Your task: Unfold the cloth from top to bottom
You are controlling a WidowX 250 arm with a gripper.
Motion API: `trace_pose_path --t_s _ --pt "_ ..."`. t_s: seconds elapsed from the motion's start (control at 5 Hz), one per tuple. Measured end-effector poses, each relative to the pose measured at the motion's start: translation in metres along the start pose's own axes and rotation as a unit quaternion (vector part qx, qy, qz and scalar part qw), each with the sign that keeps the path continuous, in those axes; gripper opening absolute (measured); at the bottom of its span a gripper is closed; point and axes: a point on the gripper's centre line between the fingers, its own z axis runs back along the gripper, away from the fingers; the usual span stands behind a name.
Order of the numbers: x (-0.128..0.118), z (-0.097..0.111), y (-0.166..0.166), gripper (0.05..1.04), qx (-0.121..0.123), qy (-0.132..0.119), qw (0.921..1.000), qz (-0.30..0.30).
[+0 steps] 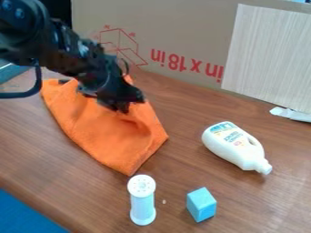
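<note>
Orange cloth [112, 148]: lies on the brown wood-grain table [79, 195], left of the middle of the camera view. We note one corner pointing toward the near side of the table and another toward the right. The surface is rumpled, with creases and a shaded hollow just below the gripper [124, 108]. The far part of the cloth runs beneath the black robot arm [79, 57], which partly hides it; orange shows on both sides of the arm.

Arm: enters from the upper left, slanting down over the cloth. We place the gripper at the cloth's upper right part, its tip low against the orange fabric in our view. We cannot tell whether it is open or closed, nor whether any fabric is held. A black cable [37, 86] loops at the left.

Surroundings: we record a white shaker [142, 202] with a perforated top, standing upright near the cloth's near corner. To its right sits a light blue block [201, 205]. Farther right and back, a white bottle [229, 143] with a handle lies on its side, label up, cap toward the near right. Behind the work area we see cardboard [188, 27] with red print, a pale panel [267, 54] against it.
</note>
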Motion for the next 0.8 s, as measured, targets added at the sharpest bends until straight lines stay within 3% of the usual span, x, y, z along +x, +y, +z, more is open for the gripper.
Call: trace_pose_path --t_s 0.2,0.4,0.6,0.8 --pt "0.019 0.024 0.006 0.076 -0.028 -0.031 0.9991 0.008" --pt "0.033 0.058 0.019 0.06 -0.063 -0.061 0.9956 0.034" --pt "0.032 0.079 0.037 0.059 -0.081 -0.059 0.9933 0.057" --pt "0.016 0.091 0.063 0.059 -0.082 -0.025 0.9925 0.087"
